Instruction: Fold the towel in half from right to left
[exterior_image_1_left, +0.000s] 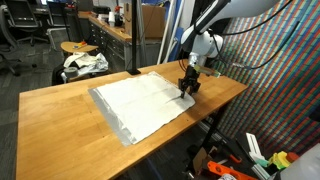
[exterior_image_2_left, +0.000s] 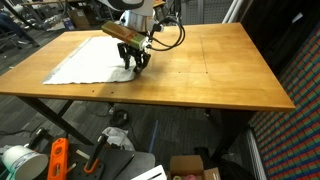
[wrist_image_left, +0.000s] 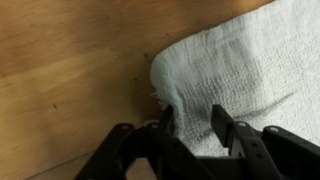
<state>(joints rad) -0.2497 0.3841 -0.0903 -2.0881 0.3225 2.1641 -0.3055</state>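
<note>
Fabric, a white bundle (exterior_image_1_left: 85, 63) with dark patches, sat at the left, beyond the wooden desk (exterior_image_1_left: 55, 110). In the middle of the desk the towel (exterior_image_1_left: 145, 100) lay spread flat, with a greyer band along its left edge. At its far right corner the pincer (exterior_image_1_left: 187, 91) pointed down onto the cloth. In the wrist view its fingertips (wrist_image_left: 166, 118) stood partly open, with cloth between them, not clamped.
</note>
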